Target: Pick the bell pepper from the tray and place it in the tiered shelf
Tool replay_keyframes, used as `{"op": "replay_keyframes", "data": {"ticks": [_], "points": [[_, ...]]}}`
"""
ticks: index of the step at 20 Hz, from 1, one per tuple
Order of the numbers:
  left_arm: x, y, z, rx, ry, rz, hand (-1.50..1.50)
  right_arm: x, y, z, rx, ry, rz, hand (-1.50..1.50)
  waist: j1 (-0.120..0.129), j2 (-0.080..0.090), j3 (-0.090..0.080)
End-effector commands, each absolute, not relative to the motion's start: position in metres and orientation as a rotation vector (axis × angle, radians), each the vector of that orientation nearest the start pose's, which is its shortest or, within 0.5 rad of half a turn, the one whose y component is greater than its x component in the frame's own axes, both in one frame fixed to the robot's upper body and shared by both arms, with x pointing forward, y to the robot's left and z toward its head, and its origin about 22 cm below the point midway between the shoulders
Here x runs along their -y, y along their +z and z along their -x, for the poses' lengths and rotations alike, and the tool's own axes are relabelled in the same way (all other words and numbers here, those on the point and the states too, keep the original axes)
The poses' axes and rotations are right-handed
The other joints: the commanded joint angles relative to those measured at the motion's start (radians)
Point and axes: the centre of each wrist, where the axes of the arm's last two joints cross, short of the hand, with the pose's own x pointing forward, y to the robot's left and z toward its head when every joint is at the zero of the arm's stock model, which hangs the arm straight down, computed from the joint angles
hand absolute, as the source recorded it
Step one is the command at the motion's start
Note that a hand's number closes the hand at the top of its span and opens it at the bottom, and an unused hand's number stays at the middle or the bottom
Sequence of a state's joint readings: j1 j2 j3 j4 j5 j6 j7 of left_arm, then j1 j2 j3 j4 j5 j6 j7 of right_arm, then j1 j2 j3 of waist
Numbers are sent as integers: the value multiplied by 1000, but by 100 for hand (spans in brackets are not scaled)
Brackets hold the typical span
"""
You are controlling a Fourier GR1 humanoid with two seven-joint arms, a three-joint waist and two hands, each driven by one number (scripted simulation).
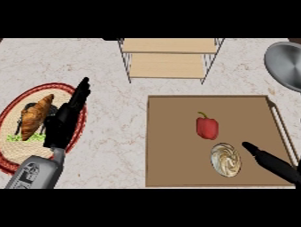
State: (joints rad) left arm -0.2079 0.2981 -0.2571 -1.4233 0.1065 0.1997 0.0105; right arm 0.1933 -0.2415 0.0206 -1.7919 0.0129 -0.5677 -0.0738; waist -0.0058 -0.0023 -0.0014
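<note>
Pepper (pixel 206 127) lies on the tray (pixel 172 150), a bit above the tray's middle, nothing touching it, so the pick is not yet made by my read. My right hand (pixel 271 162) comes in over the tray's lower right corner, fingers straight and spread, one long finger aimed up-left toward the pepper but apart from it; I judge that's the approach pose, opened so the fingers can go round the pepper. My left hand (pixel 67 117) sits well left of the tray, over the rim of a woven plate (pixel 3 155), fingers straight and relaxed, holding nothing; looks parked out of the way. A croissant (pixel 35 116) and some dark item I can't identify lie on that plate. A pale swirled bowl (pixel 225 159) rests on the tray just below the pepper, right between my right hand and the target, so the reach likely has to pass over or beside it. Shelf (pixel 168 57) stands on the desk (pixel 114 146) above the tray, open tiers facing it. A steel pan (pixel 294 66) sits off the tray's upper right; could crowd the carry path.
</note>
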Motion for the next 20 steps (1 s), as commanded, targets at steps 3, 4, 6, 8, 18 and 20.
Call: {"op": "replay_keyframes", "data": {"ticks": [3, 4, 6, 8, 18, 20], "points": [[-230, 25, -285, 1569, -260, -117, 0, 279, 78, -182, 1552, -31, 691, -150, 5, 1, -1], [-227, 30, -281, 1576, -265, -133, 0, 274, 94, -176, 1536, 8, 692, -150, 7, -2, -3], [-232, 11, -278, 1560, -268, -91, 0, 270, 98, -178, 1463, 117, 712, -150, 8, 3, -4], [-223, 14, -283, 1577, -263, -105, 0, 260, 97, -176, 1375, 255, 709, -150, 11, 5, -5], [-230, 2, -276, 1571, -269, -92, 0, 207, 168, -202, 1147, 426, 816, -150, 27, 4, -1], [-211, 8, -276, 1577, -263, -101, 0, 199, 171, -178, 1132, 447, 804, -150, 10, 1, 0]]}}
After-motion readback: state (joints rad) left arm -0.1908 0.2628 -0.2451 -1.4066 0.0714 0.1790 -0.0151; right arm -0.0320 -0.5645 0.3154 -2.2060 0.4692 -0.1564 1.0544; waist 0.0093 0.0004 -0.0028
